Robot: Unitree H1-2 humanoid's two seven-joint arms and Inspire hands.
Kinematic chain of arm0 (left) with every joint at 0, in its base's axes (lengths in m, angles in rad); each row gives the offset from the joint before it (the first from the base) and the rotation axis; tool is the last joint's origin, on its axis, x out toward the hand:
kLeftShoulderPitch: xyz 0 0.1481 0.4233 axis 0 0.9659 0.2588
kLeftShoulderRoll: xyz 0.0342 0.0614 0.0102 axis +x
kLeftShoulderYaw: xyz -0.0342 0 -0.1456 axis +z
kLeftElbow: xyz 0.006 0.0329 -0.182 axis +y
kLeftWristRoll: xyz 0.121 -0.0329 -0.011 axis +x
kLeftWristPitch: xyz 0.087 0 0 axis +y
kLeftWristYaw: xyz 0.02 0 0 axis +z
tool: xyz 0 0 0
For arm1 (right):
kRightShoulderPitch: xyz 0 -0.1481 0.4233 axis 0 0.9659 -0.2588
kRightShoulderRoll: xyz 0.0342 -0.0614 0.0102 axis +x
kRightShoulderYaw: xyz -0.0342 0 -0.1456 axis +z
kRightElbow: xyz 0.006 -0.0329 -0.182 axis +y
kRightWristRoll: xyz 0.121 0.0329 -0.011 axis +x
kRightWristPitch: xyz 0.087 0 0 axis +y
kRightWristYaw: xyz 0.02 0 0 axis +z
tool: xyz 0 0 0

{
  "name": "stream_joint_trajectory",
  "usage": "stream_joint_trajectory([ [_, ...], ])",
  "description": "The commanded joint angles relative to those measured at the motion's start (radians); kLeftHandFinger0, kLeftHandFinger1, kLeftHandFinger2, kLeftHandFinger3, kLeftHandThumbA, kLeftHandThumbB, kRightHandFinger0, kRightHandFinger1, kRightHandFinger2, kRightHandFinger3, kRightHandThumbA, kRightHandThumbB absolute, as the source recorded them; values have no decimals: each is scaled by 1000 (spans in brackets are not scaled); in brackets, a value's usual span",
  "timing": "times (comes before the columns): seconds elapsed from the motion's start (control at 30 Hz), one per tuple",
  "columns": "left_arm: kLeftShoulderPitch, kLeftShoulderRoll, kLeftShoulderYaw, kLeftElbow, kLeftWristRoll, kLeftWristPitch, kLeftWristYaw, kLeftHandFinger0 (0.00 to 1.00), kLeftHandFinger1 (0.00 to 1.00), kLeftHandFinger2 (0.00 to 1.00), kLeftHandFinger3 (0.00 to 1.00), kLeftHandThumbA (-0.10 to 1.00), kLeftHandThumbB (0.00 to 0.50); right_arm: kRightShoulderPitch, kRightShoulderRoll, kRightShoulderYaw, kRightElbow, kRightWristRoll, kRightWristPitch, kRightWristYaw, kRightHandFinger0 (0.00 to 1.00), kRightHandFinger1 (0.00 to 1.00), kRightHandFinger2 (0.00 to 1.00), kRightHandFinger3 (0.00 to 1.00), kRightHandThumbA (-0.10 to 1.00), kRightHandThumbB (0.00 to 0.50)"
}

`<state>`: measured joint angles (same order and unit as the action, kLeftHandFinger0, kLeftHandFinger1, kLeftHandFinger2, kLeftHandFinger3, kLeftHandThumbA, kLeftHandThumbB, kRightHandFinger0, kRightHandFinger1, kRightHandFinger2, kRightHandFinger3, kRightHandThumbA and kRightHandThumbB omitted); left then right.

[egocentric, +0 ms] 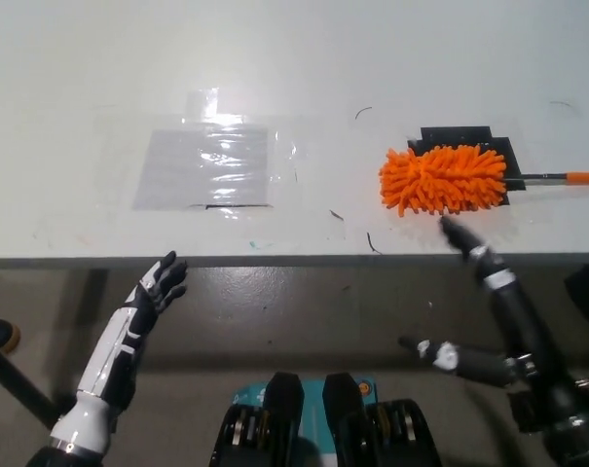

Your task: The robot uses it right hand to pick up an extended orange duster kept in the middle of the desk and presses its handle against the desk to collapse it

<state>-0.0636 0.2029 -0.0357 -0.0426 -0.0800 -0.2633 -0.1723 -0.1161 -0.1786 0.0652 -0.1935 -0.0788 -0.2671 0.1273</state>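
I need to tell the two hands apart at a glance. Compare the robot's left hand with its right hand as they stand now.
The left hand is white and black; the right hand is black with white bands. The left hand is held up in front of the desk edge, far from the orange duster; the right hand reaches up so one fingertip sits by the duster's fluffy head. Both are open and hold nothing.

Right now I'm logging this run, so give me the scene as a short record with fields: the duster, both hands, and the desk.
duster: orange duster lying flat on the desk's right part, fluffy head on a black patch, handle running off to the right
right hand: black right hand open, a fingertip near the duster head, not holding it
left hand: white left hand open, held up in front of the desk edge
desk: white desk with a clear taped sheet
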Motion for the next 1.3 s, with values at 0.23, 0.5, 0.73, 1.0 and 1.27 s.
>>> stream_joint_trajectory([
  [0.23,8,0,-6,-99,-29,-36,-25,1000,1000,1000,1000,1000,316,-107,-49,-212,-207,-54,24,-93,1000,1000,1000,1000,1000,220],
  [0.5,8,-1,3,-92,-37,-11,-18,1000,1000,1000,1000,1000,300,-324,-158,-279,-192,-39,183,-56,1000,1000,1000,1000,877,247],
  [0.73,10,-2,5,-52,-32,-34,-16,1000,1000,1000,1000,1000,276,-553,-369,-95,-167,-173,563,210,1000,1000,1000,1000,1000,319],
  [1.0,17,-2,4,-39,-23,-41,-15,1000,1000,1000,1000,1000,284,-823,-473,171,145,-244,607,435,1000,1000,1000,1000,1000,364],
  [1.27,22,0,-1,-23,-11,-47,-16,1000,1000,1000,1000,1000,316,-985,-453,368,440,-309,585,522,1000,1000,1000,1000,1000,414],
])
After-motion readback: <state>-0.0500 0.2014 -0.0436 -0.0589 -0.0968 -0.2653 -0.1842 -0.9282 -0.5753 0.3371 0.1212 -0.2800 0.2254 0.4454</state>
